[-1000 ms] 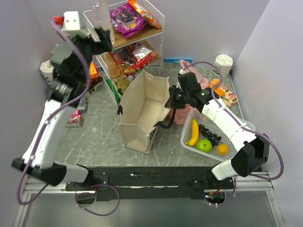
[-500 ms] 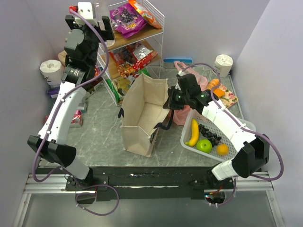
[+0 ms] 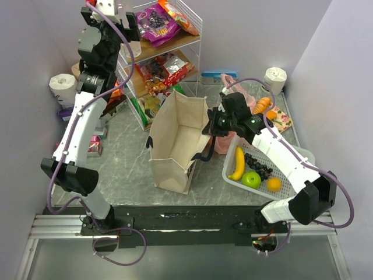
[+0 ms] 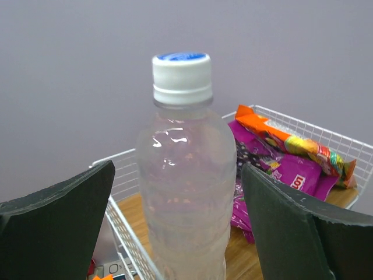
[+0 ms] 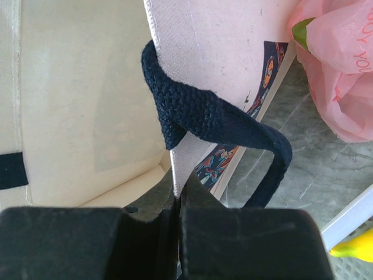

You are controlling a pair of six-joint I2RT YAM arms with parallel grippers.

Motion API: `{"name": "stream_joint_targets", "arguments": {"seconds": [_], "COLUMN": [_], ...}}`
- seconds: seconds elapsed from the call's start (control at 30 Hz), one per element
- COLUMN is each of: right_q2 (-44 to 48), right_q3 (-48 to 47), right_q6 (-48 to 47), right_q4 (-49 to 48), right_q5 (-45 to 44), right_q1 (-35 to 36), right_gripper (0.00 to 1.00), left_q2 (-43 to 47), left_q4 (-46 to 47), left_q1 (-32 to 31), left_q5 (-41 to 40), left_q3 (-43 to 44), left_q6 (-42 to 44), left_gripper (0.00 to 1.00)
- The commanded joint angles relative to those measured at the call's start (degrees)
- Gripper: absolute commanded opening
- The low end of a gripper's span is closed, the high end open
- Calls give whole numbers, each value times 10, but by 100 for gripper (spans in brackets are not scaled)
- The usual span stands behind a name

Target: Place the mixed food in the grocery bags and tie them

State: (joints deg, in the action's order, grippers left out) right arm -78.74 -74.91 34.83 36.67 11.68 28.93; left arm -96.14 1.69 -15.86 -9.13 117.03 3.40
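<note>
Over on the left, my worry is the bottle [image 4: 185,169]. It stands upright on the top shelf [image 3: 175,36] of the wire rack, and if the left claw [image 4: 180,216] closes off-centre, or too high near the white cap, I'd expect that slick round plastic to tip or squirt out and drop to the floor of the table. That claw is spread as wide as it goes, one finger on each side of the bottle, touching nothing that I can see; the purple packet [image 4: 274,175] lies just behind. In the middle, the tote [image 3: 175,134] stands open-mouthed and looks to lean on the right claw [image 5: 178,198] for that. If the pinch slips off the canvas, the wall could sag just as something is dropped in. That claw is clamped tight on the tote's right wall just under the dark strap [image 5: 215,116], with the pink bag [image 5: 332,76] close beside it and the fruit [image 3: 252,178] in the basket [image 3: 303,154] further right.
</note>
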Motion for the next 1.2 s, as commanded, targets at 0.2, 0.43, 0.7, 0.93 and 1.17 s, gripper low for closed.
{"name": "stream_joint_targets", "arguments": {"seconds": [0.2,0.43,0.7,0.93,1.17], "right_q2": [42,47,50,53,49], "right_q3": [2,6,6,8,4], "right_q6": [1,-1,-5,-8,-10], "right_q4": [-28,-27,-25,-24,-24], "right_q5": [-10,-13,-14,-17,-17], "right_q1": [-4,-4,-4,-5,-4], "right_gripper": [0,0,0,0,0], "left_q2": [-20,-12,-1,-3,4], "left_q4": [9,52,98,156,188], "left_q1": [8,8,7,8,8], "left_q5": [56,72,84,87,114], "left_q3": [33,19,21,58,72], "left_q6": [-9,-11,-8,-30,-71], "left_gripper": [94,55,19,1,1]}}
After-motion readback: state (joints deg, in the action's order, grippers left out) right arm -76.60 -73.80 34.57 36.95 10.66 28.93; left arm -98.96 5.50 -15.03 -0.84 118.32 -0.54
